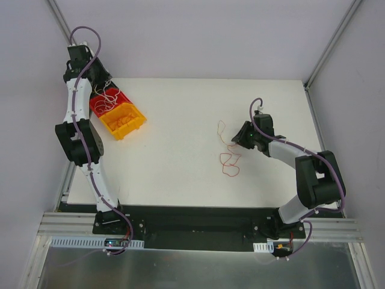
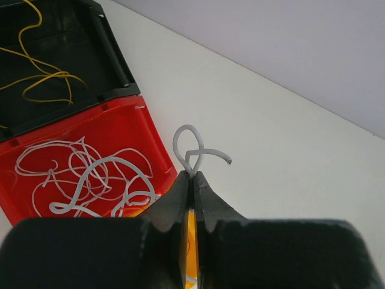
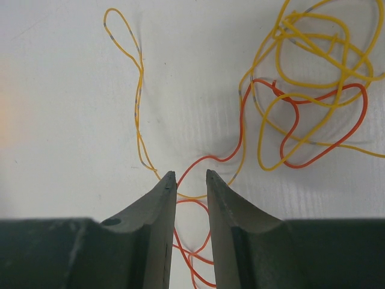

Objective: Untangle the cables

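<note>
My left gripper (image 2: 194, 174) is shut on a white cable (image 2: 186, 129); a small loop and a free end stick out past the tips. It hangs by the rim of a red bin (image 2: 120, 129) holding several white cables (image 2: 90, 174). In the top view this gripper (image 1: 103, 84) is at the back left, over the bins. My right gripper (image 3: 190, 174) stands open just above the table. An orange-red cable (image 3: 240, 138) and a yellow cable (image 3: 139, 90) lie tangled there and run under the gap between its fingers. In the top view it (image 1: 236, 139) sits beside that tangle (image 1: 228, 159).
A black bin (image 2: 108, 42) with yellow cables (image 2: 42, 78) stands behind the red one. A yellow bin (image 1: 123, 120) adjoins the red bin (image 1: 105, 105) in front. The white table (image 1: 180, 180) ends at walls at the back and sides.
</note>
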